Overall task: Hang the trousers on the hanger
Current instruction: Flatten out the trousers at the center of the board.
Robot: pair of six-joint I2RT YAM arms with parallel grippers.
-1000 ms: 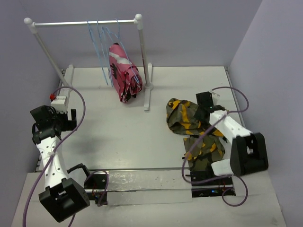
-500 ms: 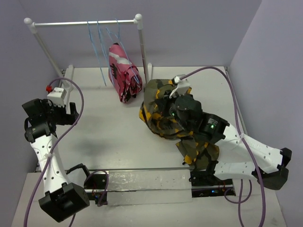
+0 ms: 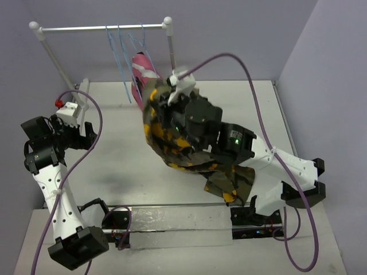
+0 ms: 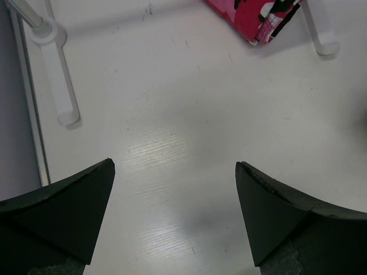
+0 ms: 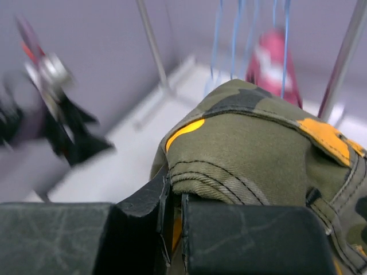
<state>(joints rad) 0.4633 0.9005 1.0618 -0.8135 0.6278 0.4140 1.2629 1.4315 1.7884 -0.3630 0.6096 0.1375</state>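
Grasping a thick seamed fold of the trousers (image 5: 258,143) in the right tool (image 5: 172,200), fingers closed tight with cloth bulging above them. Lifted clear of the desk (image 3: 114,166) at the gripped end and carried up and across to the far left, close in front of the rail (image 3: 97,27). A second ago, lying heaped at the near right by the arm's base; half a second ago, dragged toward the middle. Hanging from the grip in a long drape, lower end trailing back to the near right and, by the look of it, resting on the desk there.

Just beyond the bundle, seen from the right wrist, a free blue wire hanger (image 5: 238,28) among several on the rail, beside a pink garment (image 3: 140,62) now partly covered in the overhead view. Not yet touching any of them, as far as can be told.

Well apart on the left, the left tool (image 4: 173,166) released, fingers spread wide over bare desk, holding nothing, raised and turned a little since a second ago.

For the task: cloth still being swung out to spread it, carry to the hanger and threading not begun. Probably calls for drawing the cloth back to the right and laying it out on the desk.
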